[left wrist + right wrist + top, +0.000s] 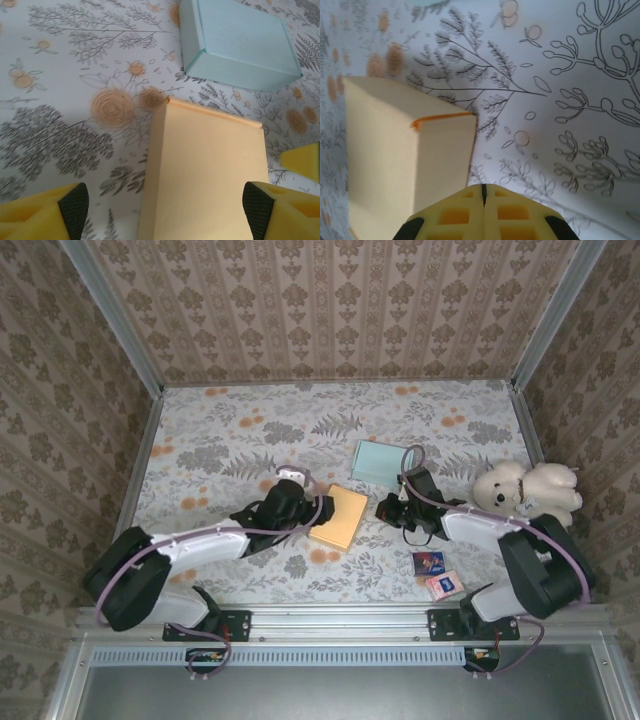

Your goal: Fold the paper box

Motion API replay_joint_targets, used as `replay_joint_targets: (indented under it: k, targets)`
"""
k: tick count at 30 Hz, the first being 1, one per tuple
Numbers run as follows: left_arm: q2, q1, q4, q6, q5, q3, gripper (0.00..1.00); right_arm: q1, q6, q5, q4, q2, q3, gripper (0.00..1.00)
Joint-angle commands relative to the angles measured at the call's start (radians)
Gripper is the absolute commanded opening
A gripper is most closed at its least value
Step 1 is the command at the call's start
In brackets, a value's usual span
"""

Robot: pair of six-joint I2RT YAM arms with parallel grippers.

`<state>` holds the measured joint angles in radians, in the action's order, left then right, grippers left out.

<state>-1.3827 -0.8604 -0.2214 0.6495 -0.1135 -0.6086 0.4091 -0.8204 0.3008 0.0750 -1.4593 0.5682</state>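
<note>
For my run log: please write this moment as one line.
left gripper: open, at orange box | right gripper: shut, near orange box | orange box: closed, on table

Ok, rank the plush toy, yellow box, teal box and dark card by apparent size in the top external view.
1. plush toy
2. yellow box and teal box: too alike to separate
3. dark card

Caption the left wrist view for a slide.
Open left gripper straddling the orange paper box, pale teal box beyond on floral tablecloth.
</note>
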Motion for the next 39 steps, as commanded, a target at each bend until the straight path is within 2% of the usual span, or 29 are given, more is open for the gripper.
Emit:
replay_joint_targets:
  k: [1, 8, 14, 25, 31, 35, 39]
  targets:
    - [-0.072, 0.009, -0.073, -0.043, 0.056, -0.064, 0.83, -0.011, 0.005, 0.083, 0.091, -0.075, 0.034, 0.0]
    - [-0.224, 0.014, -0.102, -0.053, 0.098, -0.144, 0.79, -0.03, -0.021, 0.154, 0.2, -0.21, 0.054, 0.0]
    - [-0.307, 0.011, -0.12, -0.032, 0.172, -0.192, 0.74, -0.039, -0.026, 0.153, 0.212, -0.24, 0.055, 0.0]
    - [-0.352, -0.106, -0.106, -0.012, 0.259, -0.297, 0.72, -0.032, -0.064, 0.189, 0.312, -0.27, 0.035, 0.0]
    - [-0.393, -0.123, -0.154, 0.042, 0.316, -0.321, 0.71, -0.029, -0.075, 0.18, 0.337, -0.269, 0.027, 0.0]
    - [-0.385, -0.089, -0.083, 0.052, 0.279, -0.335, 0.71, -0.028, -0.086, 0.174, 0.351, -0.23, 0.002, 0.0]
    - [-0.327, 0.007, -0.02, 0.067, 0.238, -0.311, 0.72, -0.025, -0.074, 0.131, 0.301, -0.123, -0.027, 0.0]
